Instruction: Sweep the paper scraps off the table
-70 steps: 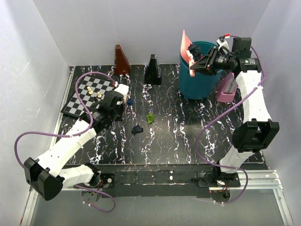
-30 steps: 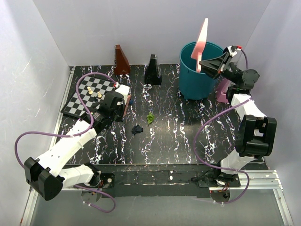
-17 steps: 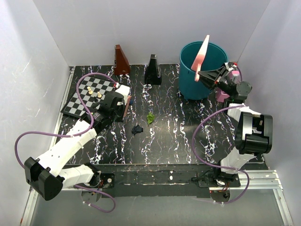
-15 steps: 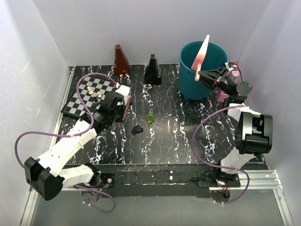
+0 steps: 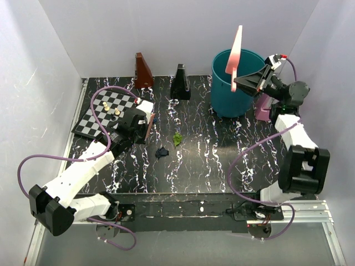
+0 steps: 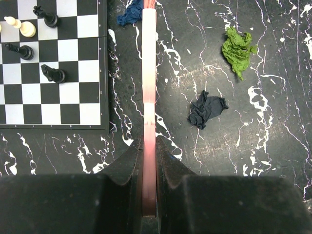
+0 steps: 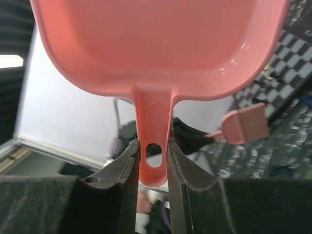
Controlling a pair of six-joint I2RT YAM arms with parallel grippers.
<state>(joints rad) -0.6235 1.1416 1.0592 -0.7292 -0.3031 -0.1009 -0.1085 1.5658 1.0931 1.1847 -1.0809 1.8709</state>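
Broadly, the black white-veined table [image 5: 211,160] fills the scene, and three paper scraps lie on its left-centre area, all on bare tabletop between the chessboard and the bin.

At the far right stands a tall teal bin [image 5: 236,100], upright with its mouth open. Next in size, the chessboard [image 5: 91,123] sits at the far left, its near-right edge close to the left arm's wrist.

A pink dustpan [image 5: 235,51] is held upright, pan end up, over the bin's rim in the top view. The right gripper [image 5: 244,83] is clamped on its handle; in the right wrist view both fingers [image 7: 127,161] press the handle's sides level with its hanging hole.

A pink brush [image 6: 149,73] appears edge-on in the left wrist view, running straight away from the left gripper [image 6: 149,156], whose fingers are closed tight on its handle. The brush lies just beside the chessboard's right edge, over bare table.

Two pyramid-shaped objects stand at the back edge, one brown [image 5: 143,71] and one black [image 5: 180,82], well apart from the scraps.

The green scrap [image 6: 237,48] lies to the right of the brush, apart from it. The dark grey scrap [image 6: 206,109] lies nearer the arm bases, close to the green one but not touching. A blue scrap [image 6: 130,13] sits just beside the brush's far end, at the board's corner.

Smallest, two cream chess pieces [image 6: 22,27] and three black pieces [image 6: 46,15] rest on the board, one black piece lying on its side.
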